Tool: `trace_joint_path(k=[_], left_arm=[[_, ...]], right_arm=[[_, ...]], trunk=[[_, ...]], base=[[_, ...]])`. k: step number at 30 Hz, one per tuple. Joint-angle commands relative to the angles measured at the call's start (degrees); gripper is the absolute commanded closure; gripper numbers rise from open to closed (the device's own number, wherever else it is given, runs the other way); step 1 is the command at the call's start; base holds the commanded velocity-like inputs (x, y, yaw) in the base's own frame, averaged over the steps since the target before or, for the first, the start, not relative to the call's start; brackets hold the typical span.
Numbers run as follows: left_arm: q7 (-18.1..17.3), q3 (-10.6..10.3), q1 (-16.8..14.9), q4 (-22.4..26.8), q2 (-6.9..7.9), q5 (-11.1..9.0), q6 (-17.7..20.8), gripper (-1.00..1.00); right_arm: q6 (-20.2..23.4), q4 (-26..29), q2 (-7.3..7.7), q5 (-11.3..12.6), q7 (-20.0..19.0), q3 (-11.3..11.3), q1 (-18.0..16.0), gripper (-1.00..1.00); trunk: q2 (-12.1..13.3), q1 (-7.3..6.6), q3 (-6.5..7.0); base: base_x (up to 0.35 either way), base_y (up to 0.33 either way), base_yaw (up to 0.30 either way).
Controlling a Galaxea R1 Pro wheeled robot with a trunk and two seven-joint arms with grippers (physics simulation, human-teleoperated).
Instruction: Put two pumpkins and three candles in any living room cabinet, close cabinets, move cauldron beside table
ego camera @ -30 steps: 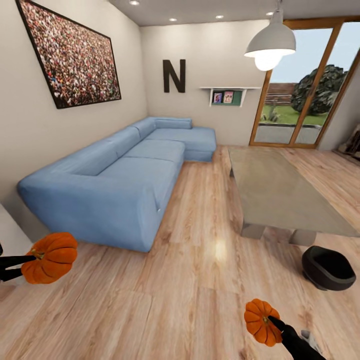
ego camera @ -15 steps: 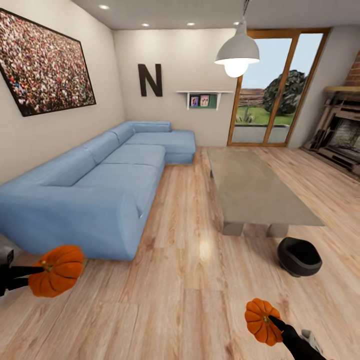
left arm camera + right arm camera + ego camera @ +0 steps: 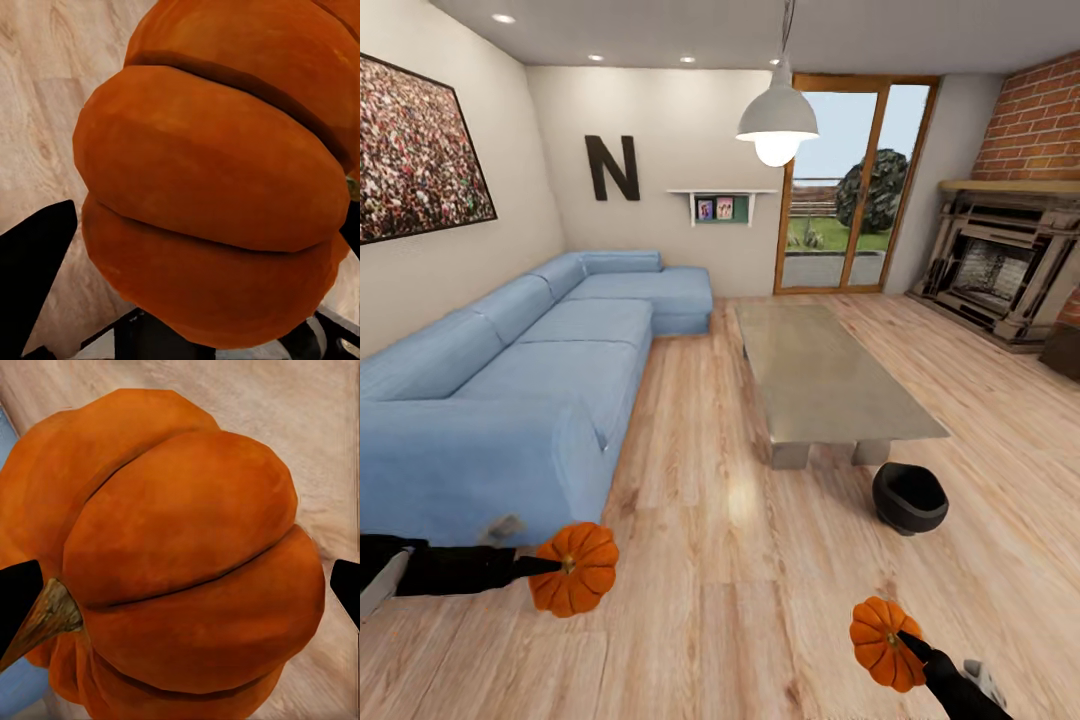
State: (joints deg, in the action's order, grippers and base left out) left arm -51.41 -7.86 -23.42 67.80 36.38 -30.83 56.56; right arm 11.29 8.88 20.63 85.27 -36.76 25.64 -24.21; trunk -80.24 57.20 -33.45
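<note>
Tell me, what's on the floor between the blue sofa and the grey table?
Nothing: in the head view, just bare wooden floor runs between the sofa and the table.

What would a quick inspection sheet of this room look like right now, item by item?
Surface: pale wooden plank floor; low grey-beige slab table with a bare top.
Job's things: two orange ribbed pumpkins, one in the left gripper, the other in the right gripper; matte black round cauldron on the floor beside the table's near corner.
Clutter: nothing seen.
Grippers: each shut on its pumpkin.
Cables: nothing seen.
Surroundings: long blue sofa, brick fireplace, glass doors, white hanging lamp.
</note>
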Motion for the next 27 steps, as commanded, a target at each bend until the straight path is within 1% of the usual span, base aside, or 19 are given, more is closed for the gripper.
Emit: trace_joint_path(k=[1,2,3,5,6,7,10,11,13,15,16,17,18,21,22,23,24,25,27], left_arm=[[3.27,-0.14,-0.09,0.3,-1.47,-1.12,0.75,1.0],[6.05,-0.18,-0.1,0.43,-2.62,-1.13,0.78,1.0],[7.3,-0.19,-0.11,0.46,-3.13,-1.13,0.79,1.0],[11.38,-0.21,-0.11,0.39,-5.02,-1.14,0.81,1.0],[12.23,-0.22,-0.09,0.38,-5.49,-1.13,0.82,1.0],[13.77,-0.29,-0.04,0.36,-6.49,-1.11,0.82,1.0],[17.58,-1.91,-0.03,0.38,-9.29,-1.09,0.83,1.0],[18.18,-2.3,-0.03,0.37,-9.69,-1.08,0.83,1.0],[20.94,-3.47,-0.06,0.23,-11.04,-1.12,0.81,1.0],[24.58,-3.98,-0.09,0.07,-12.39,-1.19,0.8,1.0],[25.51,-4.05,-0.1,0.05,-12.78,-1.2,0.78,1.0],[27.29,-4.16,-0.09,-0.01,-13.58,-1.22,0.77,1.0],[29.96,-4.26,-0.1,-0.08,-14.79,-1.24,0.76,1.0],[36.69,-4.34,-0.12,-0.23,-17.52,-1.4,0.72,1.0],[40.3,-4.35,-0.13,-0.64,-18.97,-1.43,0.69,1.0],[42.72,-4.35,-0.13,-1.15,-19.98,-1.4,0.66,1.0],[43.91,-4.35,-0.13,-1.46,-20.53,-1.38,0.64,1.0],[47.72,-4.36,-0.15,-2.71,-22.65,-1.36,0.57,1.0],[52.31,-4.39,-0.19,-5.43,-25.45,-1.2,0.5,1.0]], right_arm=[[0.38,-0.01,0.02,0.64,-0.16,0.02,-0.07,1.0],[0.34,-0.01,0.03,0.63,-0.09,0.02,-0.06,1.0],[0.32,-0.01,0.03,0.62,-0.01,0.02,-0.06,1.0],[0.21,0.0,-0.02,0.57,0.42,0.07,-0.08,1.0],[0.2,0.0,-0.03,0.55,0.5,0.08,-0.07,1.0],[0.17,0.0,-0.04,0.54,0.58,0.09,-0.06,1.0],[0.15,0.0,-0.06,0.52,0.75,0.1,-0.06,1.0],[0.15,0.0,-0.06,0.52,0.75,0.11,-0.05,1.0],[0.14,0.0,-0.03,0.47,0.7,0.11,-0.05,1.0],[0.14,0.0,0.0,0.44,0.71,0.11,-0.06,1.0],[0.14,0.0,-0.01,0.44,0.73,0.11,-0.08,1.0],[0.14,0.0,0.0,0.43,0.76,0.11,-0.06,1.0],[0.14,-0.02,0.01,0.43,0.78,0.11,-0.07,1.0],[0.14,-0.09,0.02,0.42,0.86,0.06,-0.09,1.0],[0.09,-0.13,0.02,0.42,0.88,0.04,-0.09,1.0],[-0.12,-0.15,0.03,0.42,0.89,0.03,-0.09,1.0],[-0.3,-0.15,0.03,0.42,0.89,0.03,-0.1,1.0],[-1.08,-0.17,0.07,0.42,0.91,0.03,-0.07,1.0],[-2.1,-0.17,0.04,0.42,0.96,0.02,-0.09,1.0]], trunk=[[0.38,-0.23,0.19],[0.78,-0.45,0.41],[1.18,-0.67,0.64],[1.98,-1.11,1.1],[2.38,-1.33,1.33],[2.78,-1.55,1.55],[3.99,-2.21,2.24],[4.39,-2.43,2.46],[5.19,-2.87,2.92],[5.99,-3.31,3.38],[6.39,-3.53,3.6],[6.79,-3.75,3.83],[7.19,-3.97,4.06],[8.4,-4.63,4.72],[8.8,-4.85,4.93],[9.2,-5.07,5.14],[9.6,-5.29,5.35],[10.0,-5.51,5.55],[10.8,-5.94,5.95]], base=[[0.0,0.0,-0.264],[0.0,0.0,-0.264],[0.0,0.0,-0.264],[0.0,0.0,-0.264],[0.0,0.0,-0.264],[0.0,0.0,-0.264],[0.0,0.0,-0.263],[0.0,0.0,-0.263],[0.0,0.0,-0.263],[0.0,0.0,-0.262],[0.0,0.0,-0.262],[0.0,0.0,-0.262],[0.0,0.0,-0.262],[0.0,0.0,-0.245],[0.0,0.0,-0.22],[0.0,0.0,-0.215],[0.0,0.0,-0.212],[0.0,0.0,-0.206],[0.0,0.0,-0.203]])
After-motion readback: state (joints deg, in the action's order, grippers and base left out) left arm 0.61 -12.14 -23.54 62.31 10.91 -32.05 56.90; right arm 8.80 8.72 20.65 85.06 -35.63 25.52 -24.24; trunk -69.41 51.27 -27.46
